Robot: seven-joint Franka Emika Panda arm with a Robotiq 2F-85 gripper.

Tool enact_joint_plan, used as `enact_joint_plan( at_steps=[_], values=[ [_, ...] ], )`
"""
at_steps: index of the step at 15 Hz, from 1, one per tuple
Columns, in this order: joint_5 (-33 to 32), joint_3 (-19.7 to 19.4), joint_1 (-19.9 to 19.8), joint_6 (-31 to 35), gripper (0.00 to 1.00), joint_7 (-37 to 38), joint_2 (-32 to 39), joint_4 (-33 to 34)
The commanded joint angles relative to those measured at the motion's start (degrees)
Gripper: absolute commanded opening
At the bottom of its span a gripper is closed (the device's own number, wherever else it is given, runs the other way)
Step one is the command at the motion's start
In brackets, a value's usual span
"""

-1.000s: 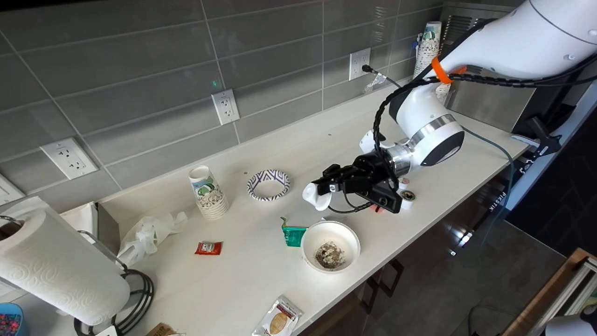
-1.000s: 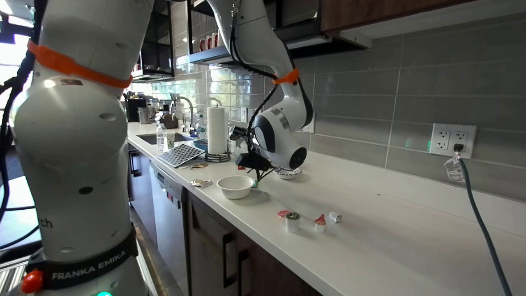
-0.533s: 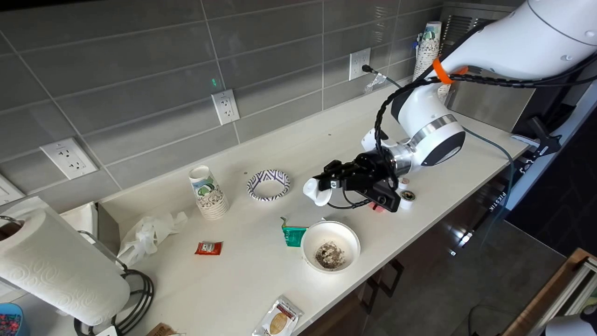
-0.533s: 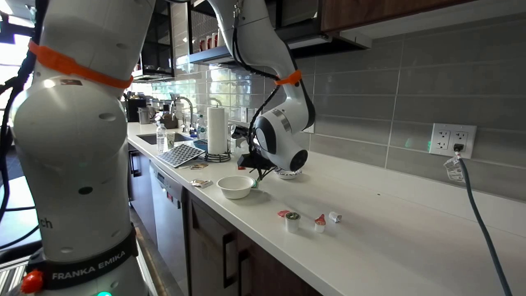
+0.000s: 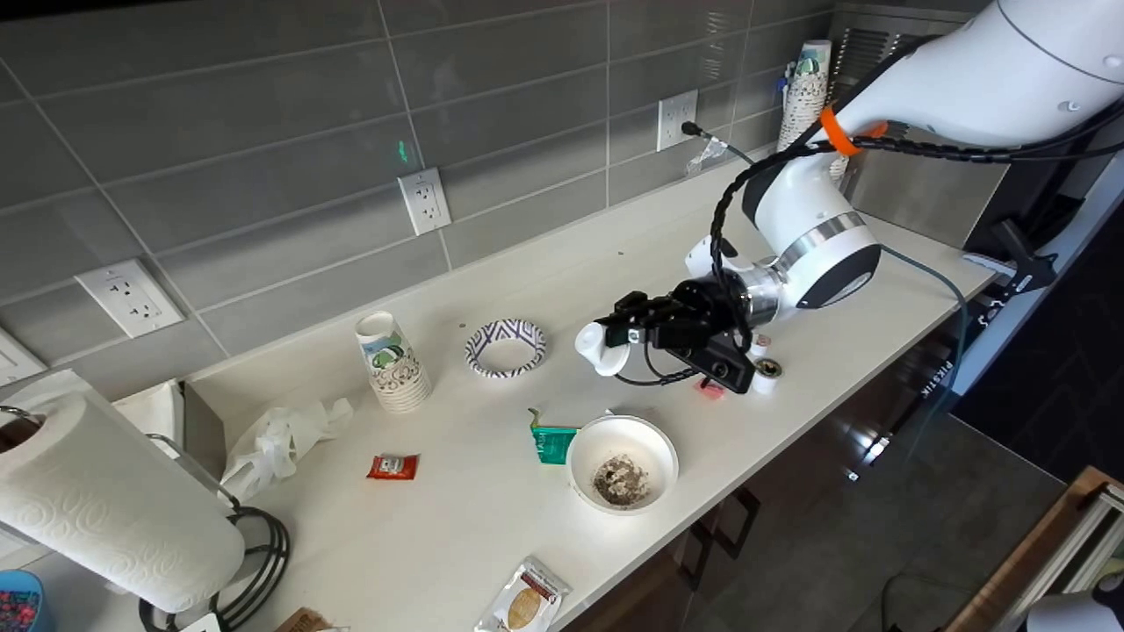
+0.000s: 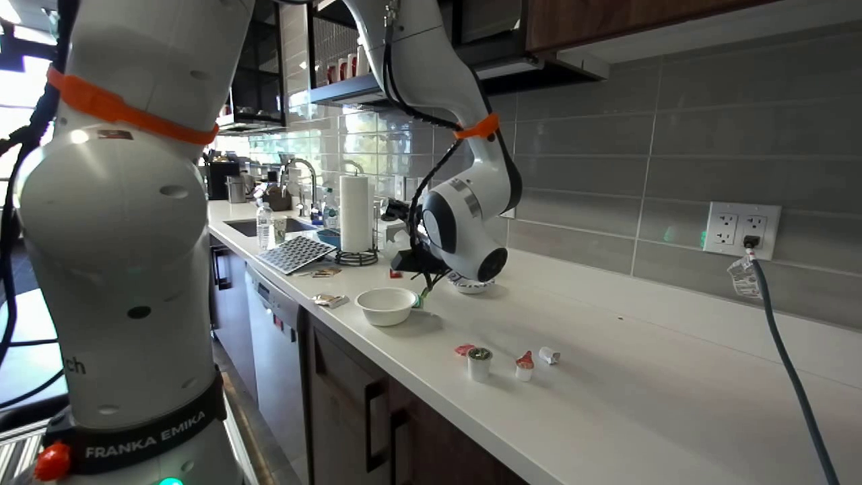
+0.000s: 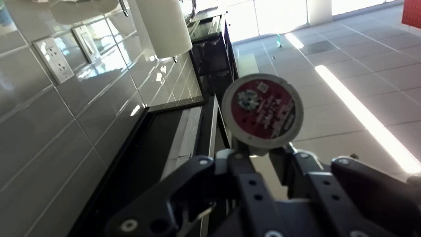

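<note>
While the gripper (image 7: pixel 261 154) hangs over the bench (image 5: pixel 457 509), its tips pinch a small white pod (image 5: pixel 601 350), so the pod sits out at the end. It is tipped over, not upright — its round red lid (image 7: pixel 261 108) faces back along the gripper and shows nearly face-on in the wrist view. In an exterior view, a white bowl (image 5: pixel 657 441) with gray-brown crumbs (image 5: pixel 622 480) in it stands lower than the pod. I cannot tell if the pod is straight above that bowl or a bit off toward the tiled wall (image 5: pixel 299 211). The bowl is near the front edge of the bench, so there is less room on that side than toward the wall. A green packet (image 5: pixel 553 445) lies just beside the bowl. Nearer the wall, a patterned bowl (image 5: pixel 479 353) stands apart from both, with a gap between. Behind the gripper, an open pod (image 6: pixel 479 368) and a smaller pod (image 6: pixel 524 373) stand on the bench — apart from the white bowl.
</note>
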Motion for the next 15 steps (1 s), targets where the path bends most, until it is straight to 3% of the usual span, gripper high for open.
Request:
enact_joint_plan(
  at_steps=[1,7,9,12,15],
  values=[
    [-0.1,-0.7,0.8,1.8,0.06,-0.6,-0.1,-0.2],
    [-2.4,-0.4,-0.7,-10.9,0.06,2.4,3.2,1.0],
    [-2.1,-0.8,-0.7,-11.8,0.06,1.9,3.9,0.8],
    [-1.0,-1.4,0.8,-4.9,0.06,-0.1,3.0,0.0],
    [-1.9,-0.9,-0.8,-10.4,0.06,0.7,3.7,0.4]
  ],
)
